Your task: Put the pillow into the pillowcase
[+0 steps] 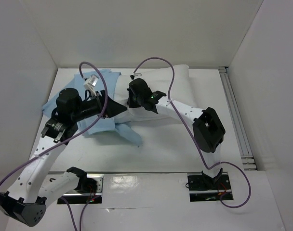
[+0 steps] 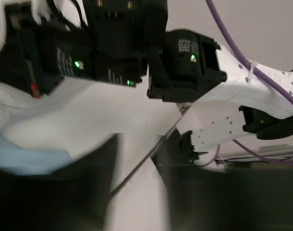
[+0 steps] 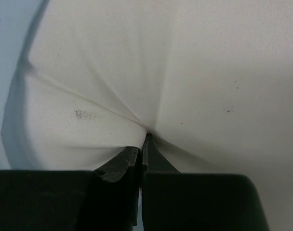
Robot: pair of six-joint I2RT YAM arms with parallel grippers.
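From above, the pillow [image 1: 155, 81] lies along the far side, its left end overlapping the pillowcase [image 1: 125, 134]. The right gripper [image 1: 132, 103] bites that end, probably to steer it into the case.

In the left wrist view, the left gripper [image 2: 137, 192] stands half open and empty just beside the pillow, likely freed to regrasp the case's mouth.

In the right wrist view, the jaws are pinched tight on puckered pillow fabric.

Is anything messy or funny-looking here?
Yes. The pillowcase lies rumpled and crooked on the left side of the table, with one corner trailing toward the arms. The pillow is puckered into creases where the right gripper pinches it, and a small grey smudge marks it nearby.
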